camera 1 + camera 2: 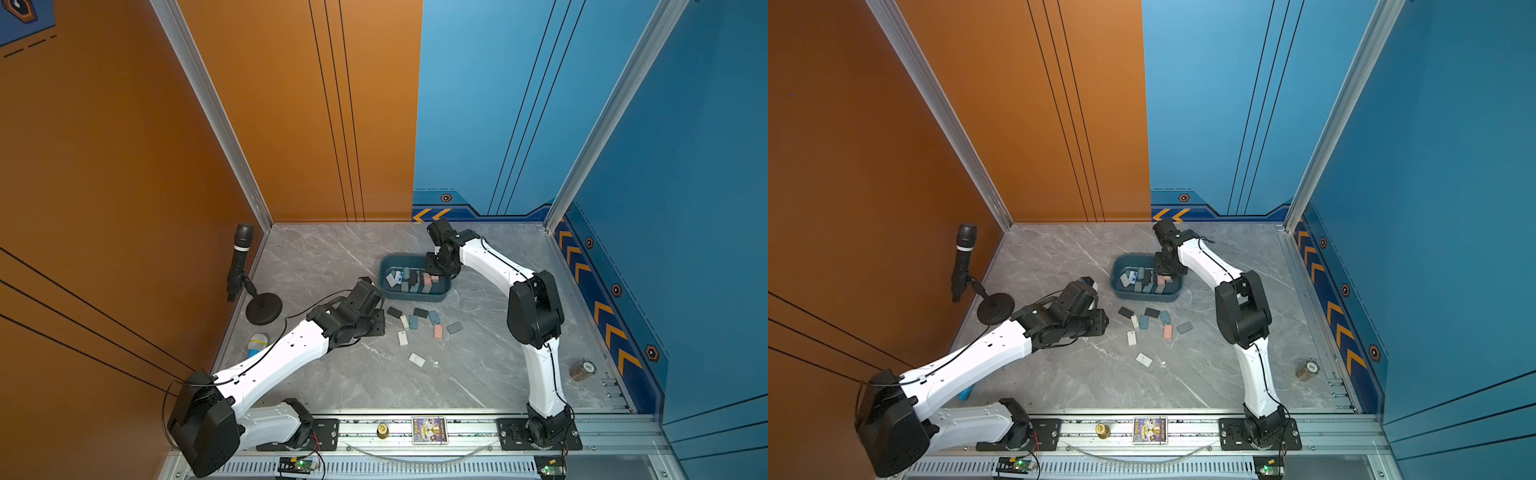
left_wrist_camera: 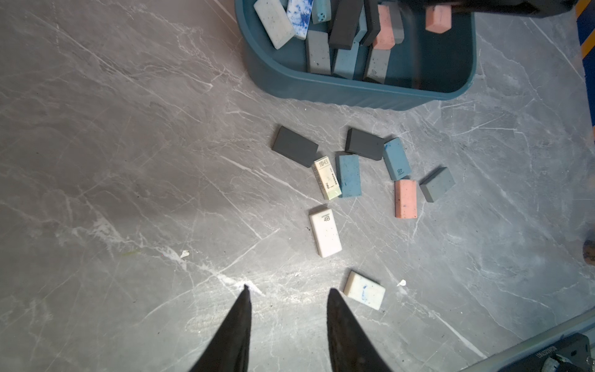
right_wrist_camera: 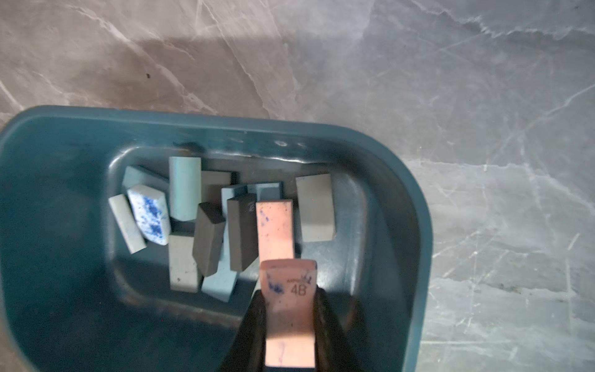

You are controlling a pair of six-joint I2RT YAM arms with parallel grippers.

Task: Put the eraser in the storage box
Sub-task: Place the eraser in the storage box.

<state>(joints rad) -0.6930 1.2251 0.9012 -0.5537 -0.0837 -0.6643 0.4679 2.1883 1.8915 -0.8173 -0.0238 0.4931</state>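
I hold a pink eraser (image 3: 286, 280) pinched in my right gripper (image 3: 288, 298), just above the right end of the teal storage box (image 1: 415, 296), far centre of the table (image 1: 316, 257). My left gripper (image 2: 288, 288) hovers empty, jaws slightly apart, beside a loose white eraser (image 2: 364, 290).

The left arm (image 1: 282, 357) stretches forward and low, its left pincer (image 2: 288, 290) angled downward, jaws parted with nothing between them. The right arm (image 1: 490, 257) arches high and bends back down, its right pincer (image 3: 288, 299) clamped on a pink rectangular rubber eraser (image 3: 283, 322).
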